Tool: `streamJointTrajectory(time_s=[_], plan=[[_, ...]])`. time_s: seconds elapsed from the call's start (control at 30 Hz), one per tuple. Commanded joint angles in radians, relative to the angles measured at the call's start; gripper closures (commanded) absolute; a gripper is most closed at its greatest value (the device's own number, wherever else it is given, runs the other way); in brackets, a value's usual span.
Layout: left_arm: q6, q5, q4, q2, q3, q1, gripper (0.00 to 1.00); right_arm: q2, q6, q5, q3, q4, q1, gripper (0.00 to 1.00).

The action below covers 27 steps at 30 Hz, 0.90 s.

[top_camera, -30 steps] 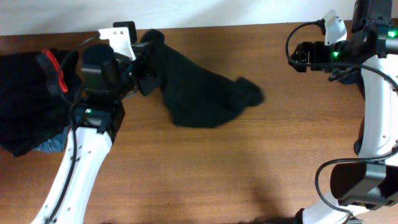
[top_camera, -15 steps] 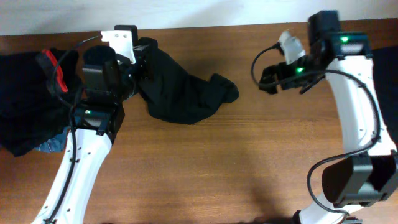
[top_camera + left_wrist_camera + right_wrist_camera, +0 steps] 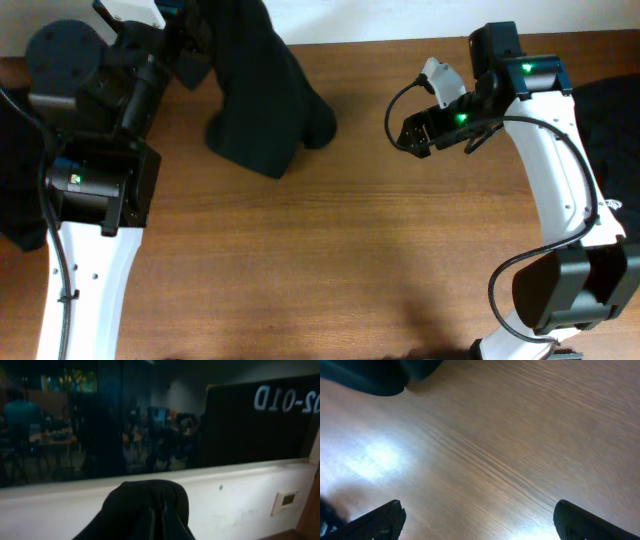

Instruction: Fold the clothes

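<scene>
One of the clothes, a black garment [image 3: 265,100], hangs bunched from my raised left gripper [image 3: 205,30], its lower end reaching down to the table near the back edge. In the left wrist view my left gripper [image 3: 158,522] is shut on the black cloth [image 3: 135,505], which drapes over both fingers. To the right of the garment, my right gripper [image 3: 410,132] hovers open over bare wood. Its two fingertips [image 3: 375,520] stand wide apart with nothing between them, and a corner of the garment [image 3: 365,375] shows at the top left of that view.
More black clothes lie at the table's left edge [image 3: 15,200], partly under my left arm, and at the right edge [image 3: 620,110] behind my right arm. The wooden table [image 3: 330,260] ends at a white wall along the back.
My left arm has risen and lifted the garment, already hanging from the gripper, higher. My right arm has swung left toward the garment, staying open.
</scene>
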Motion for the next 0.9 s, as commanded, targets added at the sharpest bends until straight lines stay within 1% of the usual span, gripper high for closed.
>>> streamJointTrajectory(time_s=[0.0,0.03,0.07,0.2,0.3,0.33,0.53,0.7,0.87], plan=[[0.019,-0.013,0.043,-0.009,0.024,-0.024,1.0,0.006,-0.089,-0.075,-0.004,-0.003,0.061,0.0],[0.019,-0.018,0.059,-0.007,0.024,-0.031,1.0,0.006,-0.097,-0.074,-0.004,-0.003,0.077,0.0],[0.016,-0.053,0.086,-0.005,0.024,-0.048,0.99,0.006,-0.116,-0.073,-0.004,-0.002,0.107,0.0],[0.016,-0.195,0.165,-0.002,0.024,-0.092,1.0,0.006,-0.116,-0.073,-0.004,0.02,0.166,0.0],[0.016,-0.312,0.207,0.0,0.024,-0.112,1.0,0.006,-0.107,-0.074,-0.004,0.035,0.206,0.03],[0.016,-0.331,0.21,0.001,0.024,-0.115,0.99,0.006,-0.107,-0.074,-0.004,0.039,0.216,0.04],[0.016,-0.346,0.2,0.017,0.024,-0.124,1.0,0.006,-0.08,-0.07,-0.004,0.093,0.305,0.08],[0.02,-0.36,0.209,0.026,0.024,-0.123,1.0,0.006,-0.07,0.0,-0.004,0.125,0.371,0.08],[0.02,-0.375,0.221,0.027,0.024,-0.123,0.99,0.006,-0.07,0.006,-0.014,0.177,0.434,0.08]])
